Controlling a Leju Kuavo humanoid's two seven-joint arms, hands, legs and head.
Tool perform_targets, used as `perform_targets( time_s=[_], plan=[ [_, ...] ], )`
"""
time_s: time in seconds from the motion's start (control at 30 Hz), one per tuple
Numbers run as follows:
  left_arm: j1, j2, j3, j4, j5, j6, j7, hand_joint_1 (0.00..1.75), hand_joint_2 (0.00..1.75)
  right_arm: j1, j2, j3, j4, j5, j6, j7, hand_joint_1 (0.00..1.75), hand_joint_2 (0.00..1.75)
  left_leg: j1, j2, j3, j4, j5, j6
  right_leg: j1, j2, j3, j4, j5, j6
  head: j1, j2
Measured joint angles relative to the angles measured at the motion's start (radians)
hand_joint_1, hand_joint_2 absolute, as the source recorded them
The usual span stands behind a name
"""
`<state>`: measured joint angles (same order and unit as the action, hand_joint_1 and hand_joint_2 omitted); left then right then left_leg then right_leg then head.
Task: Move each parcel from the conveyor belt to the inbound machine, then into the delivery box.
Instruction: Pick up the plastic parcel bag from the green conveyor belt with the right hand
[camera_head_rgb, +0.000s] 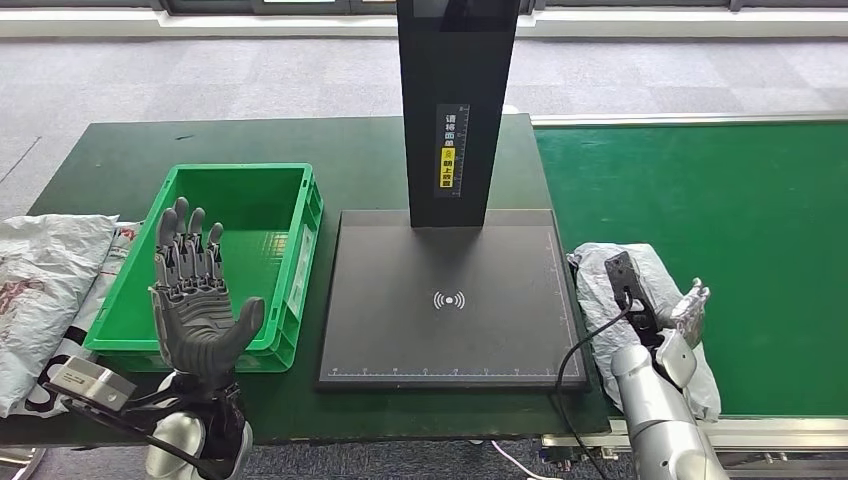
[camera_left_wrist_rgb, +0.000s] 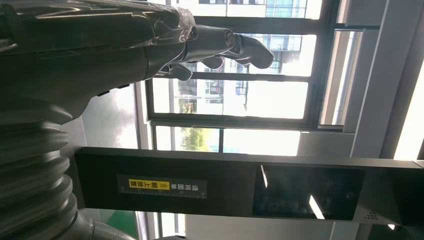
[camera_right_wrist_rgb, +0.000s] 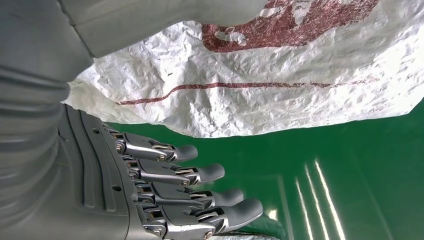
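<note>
Green conveyor belt (camera_head_rgb: 720, 230) fills the right of my head view, where a white crinkled parcel (camera_head_rgb: 600, 275) lies beside the inbound machine (camera_head_rgb: 450, 300). My right robot hand (camera_head_rgb: 690, 312) rests at the parcel, fingers spread, not gripping. My left robot hand (camera_head_rgb: 195, 290) is raised, spread and empty, before the green delivery box (camera_head_rgb: 300, 215). Left wrist view: the machine's yellow label, unreadable to me. Right wrist view: fingers (camera_right_wrist_rgb: 200, 172) apart under the red-printed parcel. I judge pickup comes next: closing on it.
</note>
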<state>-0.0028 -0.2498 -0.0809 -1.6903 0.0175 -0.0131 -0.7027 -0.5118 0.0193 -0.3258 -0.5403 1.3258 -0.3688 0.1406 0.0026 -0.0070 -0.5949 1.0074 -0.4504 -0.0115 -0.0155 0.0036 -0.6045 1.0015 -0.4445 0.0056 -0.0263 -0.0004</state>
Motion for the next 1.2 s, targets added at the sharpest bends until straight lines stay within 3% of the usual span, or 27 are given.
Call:
perform_targets(
  time_s=[0.33, 0.37, 0.47, 0.5, 0.97, 1.07, 1.2],
  plan=[
    [-0.005, -0.001, 0.005, 0.01, -0.016, -0.026, 0.0, 0.0, 1.75, -0.011, -0.013, 0.0, 0.068, 0.053, 0.214, 0.063, 0.0, 1.75, 0.0, 0.0, 0.0, 0.0, 0.0, 0.0, 0.0, 0.0, 0.0, 0.0, 0.0, 0.0, 0.0, 0.0],
    [-0.007, -0.001, 0.008, 0.013, -0.018, -0.028, 0.0, 0.0, 1.75, -0.011, -0.014, 0.0, 0.078, 0.059, 0.237, 0.069, 0.08, 1.75, 0.0, 0.0, 0.0, 0.0, 0.0, 0.0, 0.0, 0.0, 0.0, 0.0, 0.0, 0.0, 0.0, 0.0],
    [-0.011, -0.001, 0.017, 0.018, -0.021, -0.031, 0.001, 0.0, 1.75, -0.017, -0.016, 0.0, 0.1, 0.074, 0.275, 0.08, 1.39, 1.75, 0.0, 0.0, 0.0, 0.0, 0.0, 0.0, 0.0, 0.0, 0.0, 0.0, 0.0, 0.0, 0.0, 0.0],
    [-0.012, -0.001, 0.021, 0.019, -0.021, -0.031, 0.001, 0.0, 1.75, -0.021, -0.017, 0.0, 0.107, 0.077, 0.282, 0.082, 1.75, 1.75, 0.0, 0.0, 0.0, 0.0, 0.0, 0.0, 0.0, 0.0, 0.0, 0.0, 0.0, 0.0, 0.0, 0.0],
    [-0.008, -0.001, 0.061, 0.011, -0.021, -0.026, 0.0, 0.0, 1.75, -0.073, -0.018, 0.0, 0.154, 0.073, 0.3, 0.074, 1.75, 1.75, 0.0, 0.0, 0.0, 0.0, 0.0, 0.0, 0.0, 0.0, 0.0, 0.0, 0.0, 0.0, 0.0, 0.0],
    [-0.001, -0.001, 0.067, 0.002, -0.021, -0.014, 0.0, 0.0, 1.75, -0.077, -0.016, 0.0, 0.156, 0.058, 0.249, 0.063, 1.75, 1.75, 0.0, 0.0, 0.0, 0.0, 0.0, 0.0, 0.0, 0.0, 0.0, 0.0, 0.0, 0.0, 0.0, 0.0],
    [0.019, -0.001, 0.074, -0.022, -0.02, 0.004, 0.0, 0.0, 1.75, -0.081, 0.0, 0.0, 0.141, 0.021, 0.103, 0.012, 1.75, 1.75, 0.0, 0.0, 0.0, 0.0, 0.0, 0.0, 0.0, 0.0, 0.0, 0.0, 0.0, 0.0, 0.0, 0.0]
  ],
)
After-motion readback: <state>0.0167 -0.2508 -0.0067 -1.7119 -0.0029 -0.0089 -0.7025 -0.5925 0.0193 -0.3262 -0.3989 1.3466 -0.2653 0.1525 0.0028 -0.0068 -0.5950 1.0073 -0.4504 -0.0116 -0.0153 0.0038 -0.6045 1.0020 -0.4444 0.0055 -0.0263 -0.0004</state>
